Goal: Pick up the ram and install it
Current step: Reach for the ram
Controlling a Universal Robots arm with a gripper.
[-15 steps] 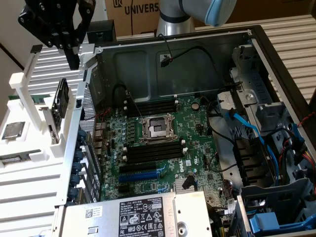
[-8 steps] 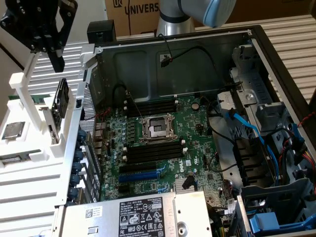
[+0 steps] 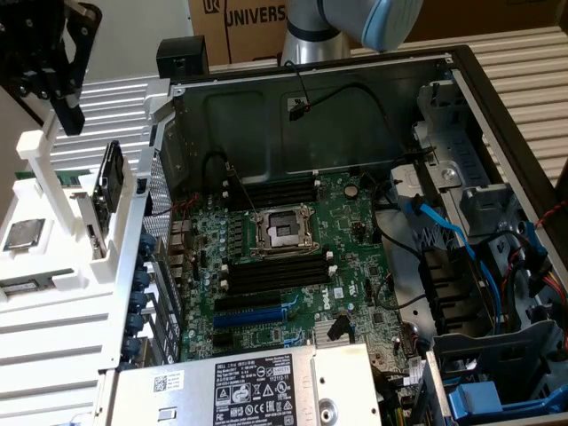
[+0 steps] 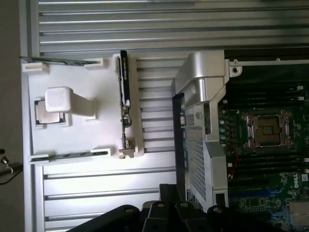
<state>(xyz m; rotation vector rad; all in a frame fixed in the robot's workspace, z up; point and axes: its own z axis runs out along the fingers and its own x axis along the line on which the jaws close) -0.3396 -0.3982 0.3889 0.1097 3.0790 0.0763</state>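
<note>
A white holder (image 3: 53, 328) stands at the exterior view's left, beside the open computer case. Two thin dark strips lie edge-on in its white clips and look like ram sticks (image 4: 63, 61) (image 4: 72, 154). One of them shows as a dark strip (image 3: 27, 284) low on the holder. My black gripper (image 3: 55, 89) hangs high above the holder's far end and touches nothing. Its linkage (image 4: 169, 217) shows in the wrist view. The black memory slots (image 3: 275, 271) (image 3: 271, 191) flank the processor socket (image 3: 282, 232) on the green motherboard.
A processor chip (image 4: 48, 113) sits in the holder beside a white post. A dark card (image 3: 111, 186) stands on edge near the case wall. The blue expansion slot (image 3: 253, 315), loose cables (image 3: 444, 231) and the power supply (image 3: 257, 382) crowd the case.
</note>
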